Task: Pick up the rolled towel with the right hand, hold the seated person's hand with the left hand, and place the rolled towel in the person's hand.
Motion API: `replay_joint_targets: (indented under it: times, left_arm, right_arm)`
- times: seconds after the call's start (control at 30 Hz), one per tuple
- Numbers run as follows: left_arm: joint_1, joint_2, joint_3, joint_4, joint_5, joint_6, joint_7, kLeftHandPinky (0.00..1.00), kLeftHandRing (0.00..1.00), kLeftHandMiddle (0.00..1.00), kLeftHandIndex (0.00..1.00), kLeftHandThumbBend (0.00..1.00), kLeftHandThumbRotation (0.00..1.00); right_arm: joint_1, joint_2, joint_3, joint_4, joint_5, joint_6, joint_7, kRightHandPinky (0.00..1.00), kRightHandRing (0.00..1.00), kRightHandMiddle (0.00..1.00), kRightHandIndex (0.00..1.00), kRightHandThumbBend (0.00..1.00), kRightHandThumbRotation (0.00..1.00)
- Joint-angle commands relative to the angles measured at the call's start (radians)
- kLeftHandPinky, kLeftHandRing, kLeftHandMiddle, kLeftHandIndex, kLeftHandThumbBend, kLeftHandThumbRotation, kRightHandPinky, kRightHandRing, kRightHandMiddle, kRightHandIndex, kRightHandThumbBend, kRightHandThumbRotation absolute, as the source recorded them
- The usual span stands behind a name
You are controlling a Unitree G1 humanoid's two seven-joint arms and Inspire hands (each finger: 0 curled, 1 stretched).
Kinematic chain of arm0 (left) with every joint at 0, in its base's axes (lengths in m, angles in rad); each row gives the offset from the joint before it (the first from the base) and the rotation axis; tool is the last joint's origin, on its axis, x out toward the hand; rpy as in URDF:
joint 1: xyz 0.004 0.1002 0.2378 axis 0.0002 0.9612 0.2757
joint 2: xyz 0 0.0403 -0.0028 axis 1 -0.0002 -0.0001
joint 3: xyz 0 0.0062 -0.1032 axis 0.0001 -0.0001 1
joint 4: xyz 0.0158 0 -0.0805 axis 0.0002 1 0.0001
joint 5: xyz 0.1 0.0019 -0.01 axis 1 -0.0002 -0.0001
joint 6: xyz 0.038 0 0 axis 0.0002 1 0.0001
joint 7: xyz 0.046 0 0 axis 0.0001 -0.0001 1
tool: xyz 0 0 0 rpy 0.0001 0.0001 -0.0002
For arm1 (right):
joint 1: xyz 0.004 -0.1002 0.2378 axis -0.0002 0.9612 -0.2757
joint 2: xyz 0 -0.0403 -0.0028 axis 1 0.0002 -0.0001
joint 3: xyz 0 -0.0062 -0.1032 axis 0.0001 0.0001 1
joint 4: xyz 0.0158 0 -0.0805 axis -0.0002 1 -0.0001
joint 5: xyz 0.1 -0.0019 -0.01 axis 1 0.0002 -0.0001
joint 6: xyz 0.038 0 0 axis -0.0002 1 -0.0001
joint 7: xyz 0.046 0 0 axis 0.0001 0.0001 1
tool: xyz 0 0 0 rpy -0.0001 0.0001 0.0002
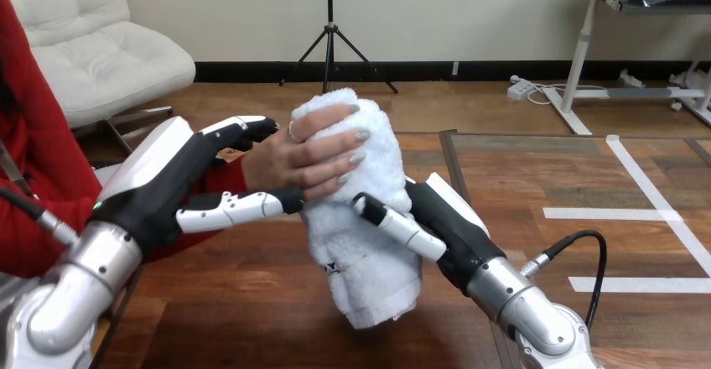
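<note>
A white rolled towel [369,243] stands upright above the middle of the wooden table [537,176]. My right hand [436,218] is open against its lower right side, thumb across the front. The person's hand [306,155] comes from the left and wraps its fingers around the towel's upper part. My left hand [180,184] is open around the person's hand: its thumb lies under the person's palm and its fingers curl over the back near the wrist.
White tape lines [662,210] mark the table's right half. The person's red sleeve [33,176] fills the left edge beside my left arm.
</note>
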Motion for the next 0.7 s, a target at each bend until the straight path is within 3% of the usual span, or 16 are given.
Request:
replay_joint_targets:
  times: [0.0,0.4,0.67]
  left_arm:
    - [0.003,-0.020,0.036,-0.046,-0.001,-0.058,0.066,0.65,0.80,0.82,0.81,1.00,0.99]
    - [0.088,-0.113,0.040,-0.095,-0.044,-0.076,0.149,0.65,0.79,0.81,0.79,1.00,1.00]
    - [0.140,-0.186,0.032,-0.084,-0.089,-0.145,0.195,0.68,0.80,0.81,0.77,1.00,1.00]
  right_arm:
    - [-0.004,-0.004,-0.021,-0.053,0.039,-0.035,0.010,0.82,0.89,0.90,0.93,1.00,1.00]
    - [0.057,-0.018,-0.045,-0.115,0.093,-0.008,0.016,0.83,0.91,0.92,0.93,1.00,1.00]
    - [0.099,-0.031,-0.063,-0.152,0.132,-0.013,0.030,0.86,0.92,0.92,0.93,1.00,1.00]
